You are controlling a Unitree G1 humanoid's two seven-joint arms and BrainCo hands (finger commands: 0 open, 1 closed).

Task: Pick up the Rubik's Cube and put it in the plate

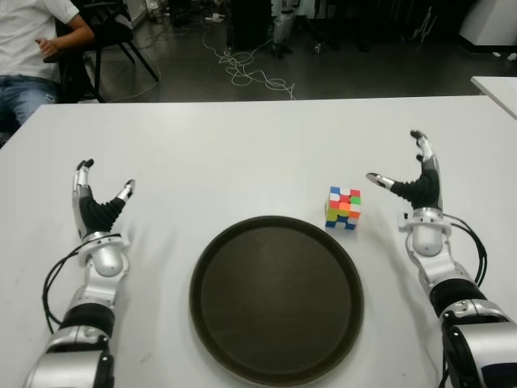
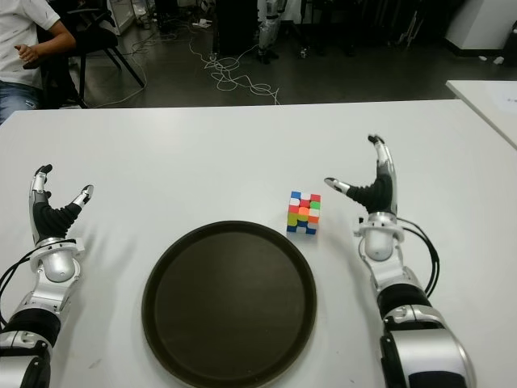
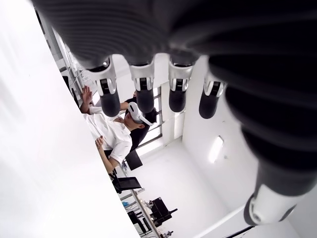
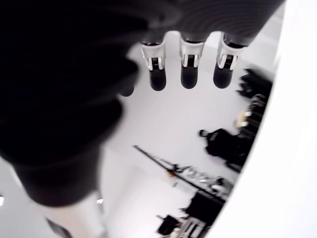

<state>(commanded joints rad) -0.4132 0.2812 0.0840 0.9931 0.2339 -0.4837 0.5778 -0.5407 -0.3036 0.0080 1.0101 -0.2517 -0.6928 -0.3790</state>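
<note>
While both hands are held with fingers spread and empty, the Rubik's Cube (image 1: 343, 208) should be approached squarely by the right hand (image 1: 414, 183) and grasped on opposite faces.

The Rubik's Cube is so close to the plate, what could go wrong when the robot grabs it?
The colourful Rubik's Cube sits right beside the round dark plate rim, so the open right hand might nudge it against the rim and tip it. The open fingers could also close off-centre, so the cube might twist or slip out.
</note>
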